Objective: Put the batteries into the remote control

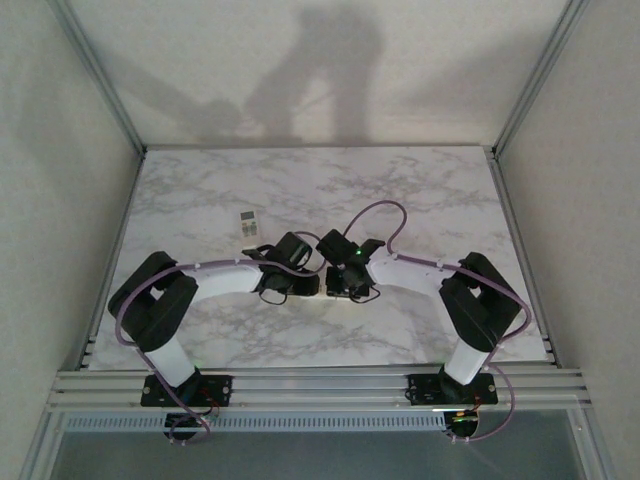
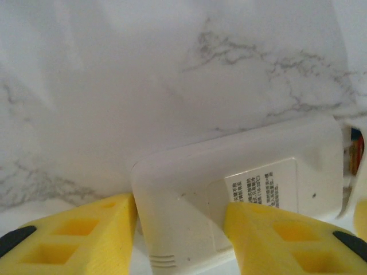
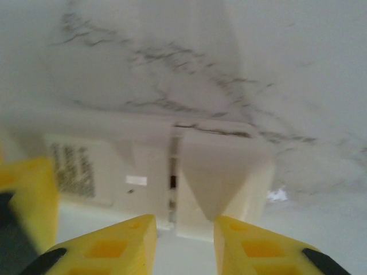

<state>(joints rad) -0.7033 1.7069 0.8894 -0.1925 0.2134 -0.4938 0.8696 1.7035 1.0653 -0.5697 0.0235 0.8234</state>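
I have the remote control [image 2: 252,154] at the middle of the table [image 1: 420,190], between my two arms, back side up with its printed label [image 2: 261,186] showing. The left gripper [image 2: 178,203] stands about half open with the remote's left end set between its fingers [image 2: 86,229]. One pad is against the edge and the other lies across the labelled back, which is not a hold. At the right end, a reddish-orange tip in the recess looks like one of the batteries [image 2: 356,152].

The right gripper [image 3: 184,220] is narrowly parted with nothing between its jaws, just beside a paler cover piece [image 3: 223,166] at that end. The view is blurred, so I cannot tell whether it touches.

The handset is light, stiff, smooth plastic — likely to skate or twist under a push. I would grip it across the long edges, clear of the recess, and press the thin cover gently and flat, since its tabs could snap.
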